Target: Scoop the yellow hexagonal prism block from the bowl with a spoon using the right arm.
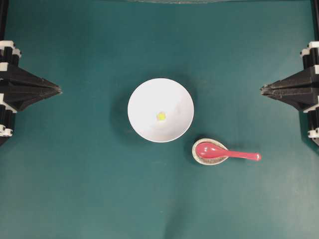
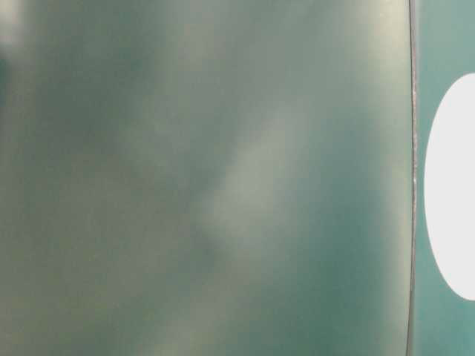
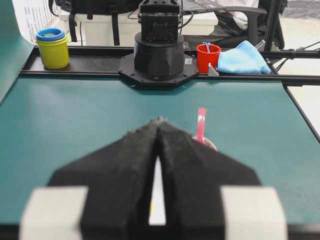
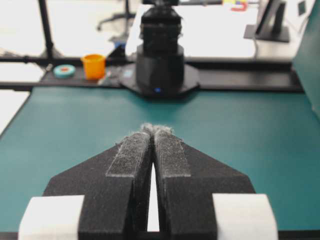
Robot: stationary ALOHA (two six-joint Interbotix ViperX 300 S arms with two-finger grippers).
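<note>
Waiting pressed together and empty, the left gripper (image 1: pixel 262 89) sat well apart from the spoon (image 1: pixel 225 152) ahead; it needed to spread and pinch the handle squarely. The yellow block (image 1: pixel 161 116) lay nearer in the bowl (image 1: pixel 144 97).

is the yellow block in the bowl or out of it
In. The overhead view shows the yellow block lying near the middle of the white bowl, with nothing else inside.

closed left hand (image 3: pixel 159 121), spoon (image 3: pixel 200 125) handle beyond, green table (image 3: pixel 75 115)
</note>
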